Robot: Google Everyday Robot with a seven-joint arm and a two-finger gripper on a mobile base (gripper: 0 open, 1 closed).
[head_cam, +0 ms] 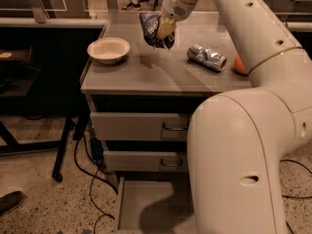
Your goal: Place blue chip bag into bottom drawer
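My gripper (pixel 165 30) is shut on the blue chip bag (pixel 152 29), a dark blue foil bag with light markings, and holds it in the air above the back middle of the grey cabinet top (pixel 146 74). The bag hangs crumpled from the fingers. The bottom drawer (pixel 146 204) stands pulled open at floor level, a shallow grey tray with a plain floor, partly hidden by my white arm.
A cream bowl (pixel 108 49) sits on the left of the cabinet top. A silver can lies on the right, with an orange object (pixel 239 65) beside my arm. Two upper drawers (pixel 141 126) are shut. Cables (pixel 92 179) trail on the floor at left.
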